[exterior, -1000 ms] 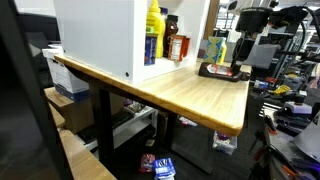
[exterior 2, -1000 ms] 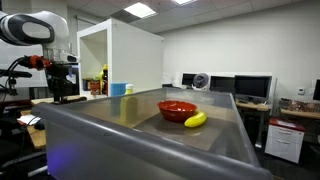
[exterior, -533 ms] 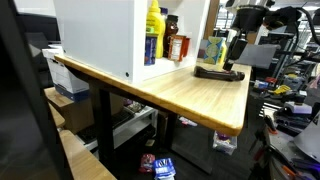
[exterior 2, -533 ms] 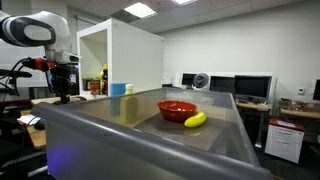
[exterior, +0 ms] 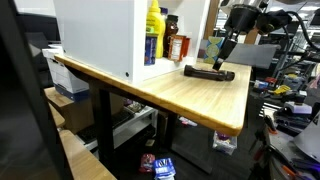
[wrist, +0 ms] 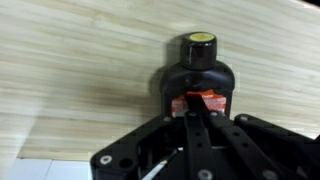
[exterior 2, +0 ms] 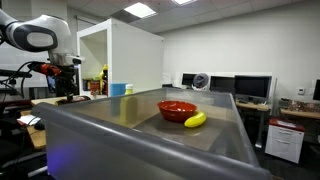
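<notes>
A black bottle (wrist: 198, 80) with a yellow-topped black cap (wrist: 199, 40) and a red label lies on its side on the wooden table (wrist: 70, 80). In an exterior view the bottle (exterior: 208, 72) rests flat near the table's far end. My gripper (wrist: 201, 108) is shut, its two fingers pressed together with nothing between them. The tips rest over the bottle's red label, at the end nearest the cap. In both exterior views the gripper (exterior: 222, 60) (exterior 2: 66, 90) slants down to the tabletop. The bottle also shows in the exterior view with the bowl.
A white open cabinet (exterior: 100, 35) stands on the table, holding a yellow bottle (exterior: 154, 22) and a brown jar (exterior: 177, 47). A green item (exterior: 215, 47) stands behind the black bottle. A red bowl (exterior 2: 177, 109) and a banana (exterior 2: 195, 120) lie in a grey tub.
The jaws have closed fully. The gripper has tilted and shifted toward the cabinet, and the black bottle has slid along the table the same way.
</notes>
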`<state>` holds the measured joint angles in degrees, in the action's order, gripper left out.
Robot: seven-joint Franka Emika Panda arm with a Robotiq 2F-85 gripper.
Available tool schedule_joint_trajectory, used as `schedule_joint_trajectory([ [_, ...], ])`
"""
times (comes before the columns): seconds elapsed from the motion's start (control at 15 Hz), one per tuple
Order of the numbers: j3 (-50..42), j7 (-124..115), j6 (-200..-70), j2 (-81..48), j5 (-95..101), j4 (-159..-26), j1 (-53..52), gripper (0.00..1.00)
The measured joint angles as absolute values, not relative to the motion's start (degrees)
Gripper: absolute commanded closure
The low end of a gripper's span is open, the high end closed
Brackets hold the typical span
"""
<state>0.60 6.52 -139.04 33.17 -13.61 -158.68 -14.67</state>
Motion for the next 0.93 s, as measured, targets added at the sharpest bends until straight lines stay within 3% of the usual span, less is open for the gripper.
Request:
schedule_joint_trajectory([
  [0.33,-0.13,7.58,-142.95,31.77,-15.63,-158.68,-17.28,1.00],
  [0.4,-0.11,7.69,-142.95,31.84,-15.63,-158.67,-17.57,0.74],
  [0.6,0.48,7.69,-142.88,32.40,-15.52,-158.76,-17.65,0.66],
  [0.93,0.39,7.69,-142.83,35.02,-15.45,-158.74,-17.59,0.38],
])
